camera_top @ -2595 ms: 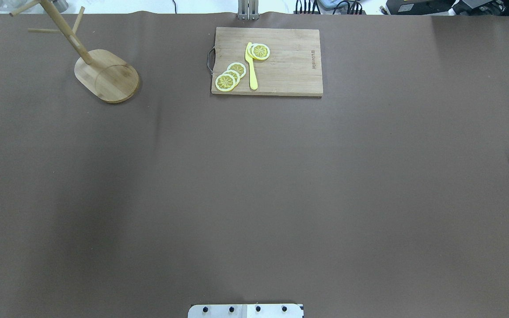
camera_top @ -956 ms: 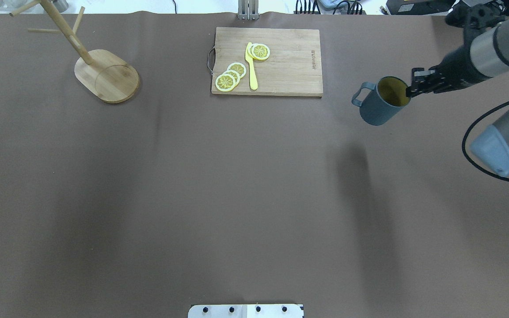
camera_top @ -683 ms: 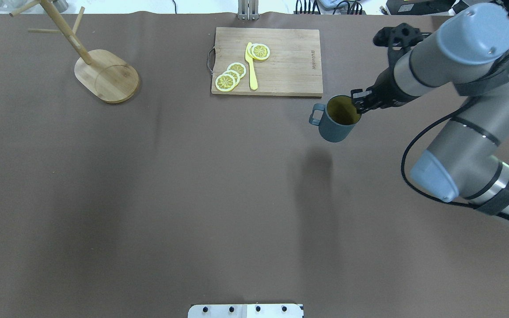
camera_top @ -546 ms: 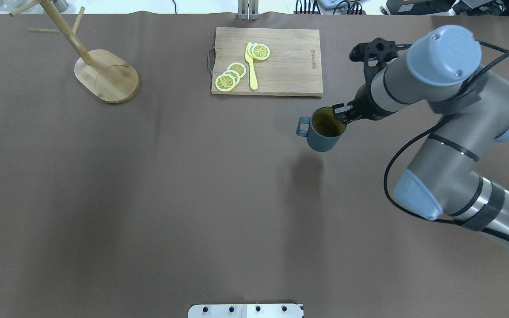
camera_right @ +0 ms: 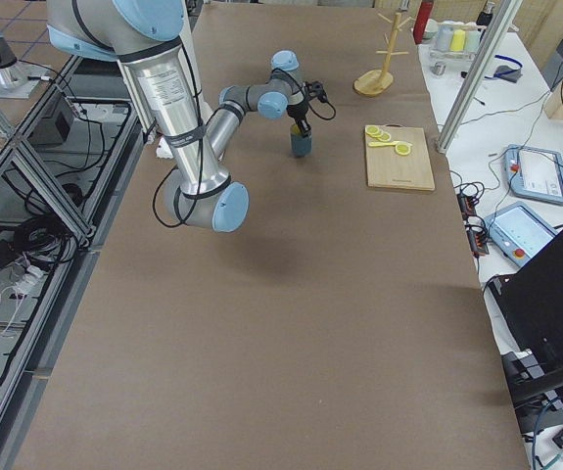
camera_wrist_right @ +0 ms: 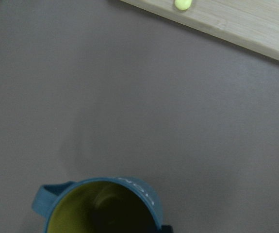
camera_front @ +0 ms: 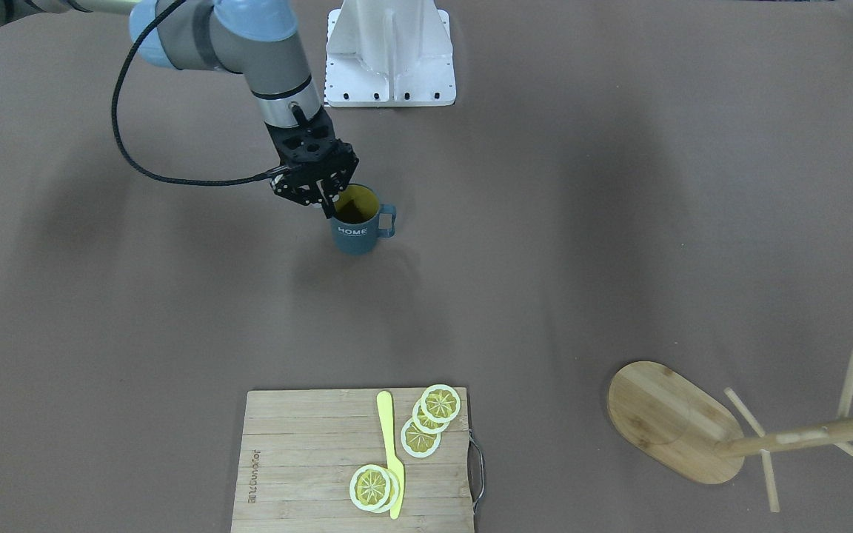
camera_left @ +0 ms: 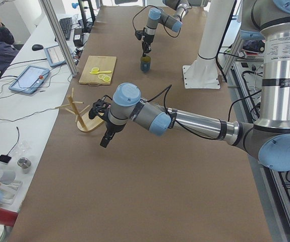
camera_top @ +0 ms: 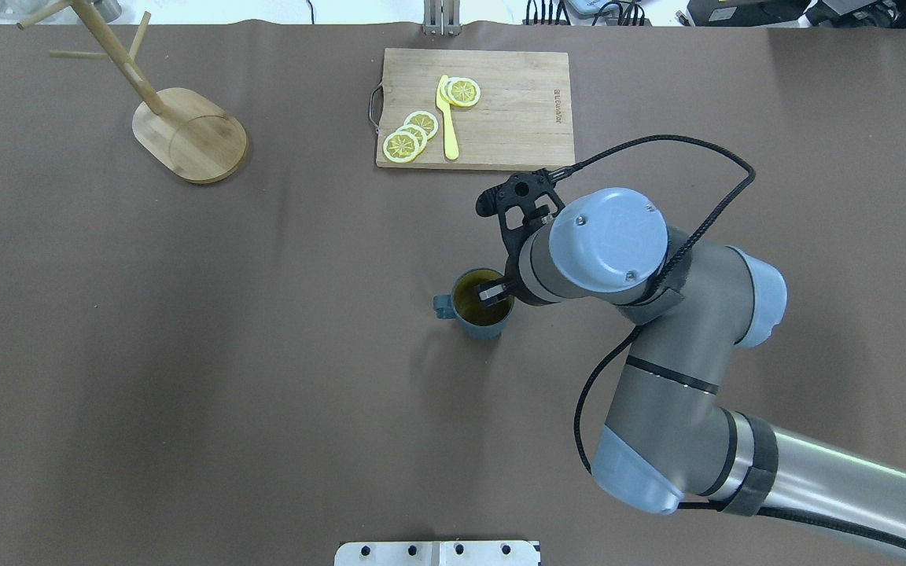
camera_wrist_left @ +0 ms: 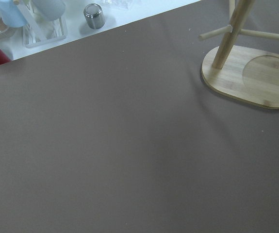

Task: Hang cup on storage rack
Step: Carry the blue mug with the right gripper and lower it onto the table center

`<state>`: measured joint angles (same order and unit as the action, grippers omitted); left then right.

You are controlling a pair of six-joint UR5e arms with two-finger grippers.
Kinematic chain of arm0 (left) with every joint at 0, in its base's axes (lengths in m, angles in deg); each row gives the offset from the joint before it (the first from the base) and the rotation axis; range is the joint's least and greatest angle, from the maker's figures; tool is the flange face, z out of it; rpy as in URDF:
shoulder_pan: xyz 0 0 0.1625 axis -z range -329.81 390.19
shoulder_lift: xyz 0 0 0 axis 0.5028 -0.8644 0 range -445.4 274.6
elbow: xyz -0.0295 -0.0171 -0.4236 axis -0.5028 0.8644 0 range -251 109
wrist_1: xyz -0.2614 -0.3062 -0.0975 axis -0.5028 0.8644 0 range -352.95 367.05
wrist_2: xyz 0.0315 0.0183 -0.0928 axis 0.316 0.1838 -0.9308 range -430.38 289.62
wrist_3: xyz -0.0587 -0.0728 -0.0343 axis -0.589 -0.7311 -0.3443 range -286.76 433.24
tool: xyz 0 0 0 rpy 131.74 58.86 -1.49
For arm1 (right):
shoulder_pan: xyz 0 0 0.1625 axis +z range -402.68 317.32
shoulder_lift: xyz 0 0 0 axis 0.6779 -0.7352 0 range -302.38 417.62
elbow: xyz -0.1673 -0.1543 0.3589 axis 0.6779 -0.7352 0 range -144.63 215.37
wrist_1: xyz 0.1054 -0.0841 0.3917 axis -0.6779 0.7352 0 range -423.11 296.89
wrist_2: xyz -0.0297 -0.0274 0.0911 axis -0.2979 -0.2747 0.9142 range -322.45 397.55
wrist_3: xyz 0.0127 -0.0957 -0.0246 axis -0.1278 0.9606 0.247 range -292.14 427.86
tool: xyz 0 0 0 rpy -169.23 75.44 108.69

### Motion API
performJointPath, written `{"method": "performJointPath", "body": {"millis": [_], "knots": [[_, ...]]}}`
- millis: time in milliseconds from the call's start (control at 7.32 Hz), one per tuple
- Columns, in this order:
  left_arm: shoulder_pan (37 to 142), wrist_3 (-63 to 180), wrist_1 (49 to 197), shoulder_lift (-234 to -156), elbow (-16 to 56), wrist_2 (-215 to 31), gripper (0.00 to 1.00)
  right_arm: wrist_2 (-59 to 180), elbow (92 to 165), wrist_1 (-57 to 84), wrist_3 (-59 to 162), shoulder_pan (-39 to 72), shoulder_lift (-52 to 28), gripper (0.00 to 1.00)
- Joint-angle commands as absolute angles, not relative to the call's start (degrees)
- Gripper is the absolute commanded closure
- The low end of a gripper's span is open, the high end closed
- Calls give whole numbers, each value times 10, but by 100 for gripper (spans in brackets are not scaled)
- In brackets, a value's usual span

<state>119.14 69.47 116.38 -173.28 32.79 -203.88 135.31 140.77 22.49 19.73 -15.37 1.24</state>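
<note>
The right arm reaches to the middle of the brown surface, its jaws clamped on the rim of the cup, 1 finger dipped inside the yellow-green bowl and the other outside the wall. The cup stands upright, mouth up, its long axis vertical; whether its base rests on the surface or hangs just above it cannot be told. Its handle sticks out on the side away from the jaws, toward the robot's left. That is where the storage rack lies, well apart at the far left corner, upright on its oval base with thin pegs angling up from the post. The left arm is much the nearer of the 2 to the rack, its jaws near the base in the side view, though whether they are apart or together cannot be told. At the far edge sits a cutting board with lemon slices and a yellow knife. The carry ahead likely runs leftward, handle leading.
</note>
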Motion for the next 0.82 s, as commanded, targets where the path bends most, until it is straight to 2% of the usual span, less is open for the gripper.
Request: {"method": "performJointPath", "body": {"millis": [0, 683], "knots": [[1190, 696, 1164, -1733, 317, -2039, 0, 1346, 1372, 233, 198, -168, 64, 100], [1190, 696, 1165, -1734, 315, -2039, 0, 1348, 1332, 225, 200, -170, 95, 100]]}}
